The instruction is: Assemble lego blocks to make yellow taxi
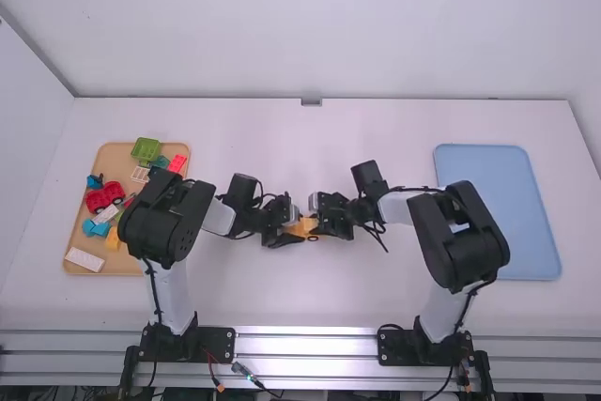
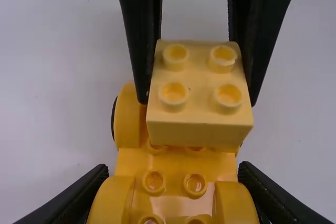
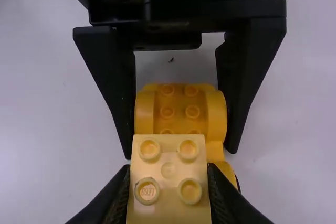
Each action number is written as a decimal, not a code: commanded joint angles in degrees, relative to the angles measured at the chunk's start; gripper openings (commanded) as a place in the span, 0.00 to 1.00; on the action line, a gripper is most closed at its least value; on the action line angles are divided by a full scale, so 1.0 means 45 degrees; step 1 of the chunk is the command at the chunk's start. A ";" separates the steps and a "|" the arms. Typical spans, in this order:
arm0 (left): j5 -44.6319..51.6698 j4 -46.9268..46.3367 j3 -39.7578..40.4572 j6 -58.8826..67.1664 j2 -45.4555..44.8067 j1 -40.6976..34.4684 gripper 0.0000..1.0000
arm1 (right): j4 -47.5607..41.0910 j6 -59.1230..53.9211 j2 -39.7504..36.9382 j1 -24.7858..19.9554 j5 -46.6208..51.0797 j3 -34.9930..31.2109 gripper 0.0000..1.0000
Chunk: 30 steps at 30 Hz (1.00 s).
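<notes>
As what looks like block-stacking unfolds mid-frame, the left gripper [image 3: 179,153] pinches the yellow base [image 2: 177,158]; the right gripper [image 2: 198,102] pinches a pale-yellow block [image 2: 199,77], likely needing alignment, then pressing down.

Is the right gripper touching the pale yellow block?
Touching: in the left wrist view, the right gripper has its fingers against opposite sides of the pale yellow block.

Tan tray [image 1: 115,161] of blocks [image 1: 146,148], blue tray [image 1: 498,213] right

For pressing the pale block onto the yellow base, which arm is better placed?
Right, I think: its tool holds the pale block over the yellow base, while the left tool grips that base.
</notes>
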 commanded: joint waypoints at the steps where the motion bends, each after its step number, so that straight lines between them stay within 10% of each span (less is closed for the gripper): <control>1: -0.0243 -0.0194 -0.0087 -0.0223 0.0185 -0.0049 0.59 | -0.0034 -0.0015 0.0165 0.0063 -0.0029 -0.0097 0.15; 14: -0.0238 -0.0194 -0.0087 -0.0228 0.0185 -0.0044 0.60 | 0.0015 -0.0019 0.0165 0.0039 -0.0151 -0.0097 0.49; 30: -0.0243 -0.0194 -0.0087 -0.0228 0.0185 -0.0049 0.60 | 0.0287 0.0418 0.0160 -0.0063 -0.0486 -0.0097 0.58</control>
